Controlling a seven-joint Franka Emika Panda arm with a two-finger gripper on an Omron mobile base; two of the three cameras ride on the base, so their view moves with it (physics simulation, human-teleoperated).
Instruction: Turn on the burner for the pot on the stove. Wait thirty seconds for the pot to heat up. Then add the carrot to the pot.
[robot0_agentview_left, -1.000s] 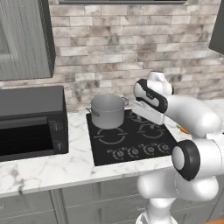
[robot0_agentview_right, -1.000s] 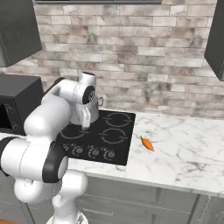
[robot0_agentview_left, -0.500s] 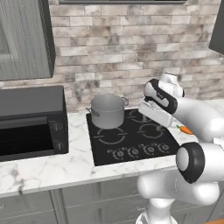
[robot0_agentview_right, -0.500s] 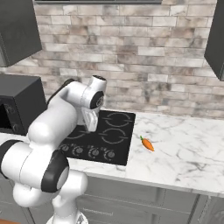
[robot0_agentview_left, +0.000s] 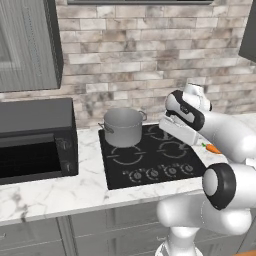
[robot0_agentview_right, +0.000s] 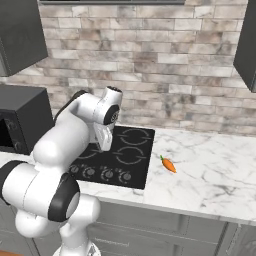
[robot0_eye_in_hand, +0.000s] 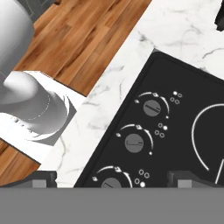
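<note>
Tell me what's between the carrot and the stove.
Only bare marble counter lies between the carrot and the stove, in the right base view.

Base views flanking stove (robot0_agentview_left: 150, 155); hand view overhead

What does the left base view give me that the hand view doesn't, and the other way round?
Left base view adds: the pot on the back left ring of the stove, the carrot on the counter right of the stove, and the microwave to its left. Hand view adds: the wood floor in front of the counter, and the dial marks around three knobs, close up. Both share: the stove, its knobs and the marble counter.
</note>
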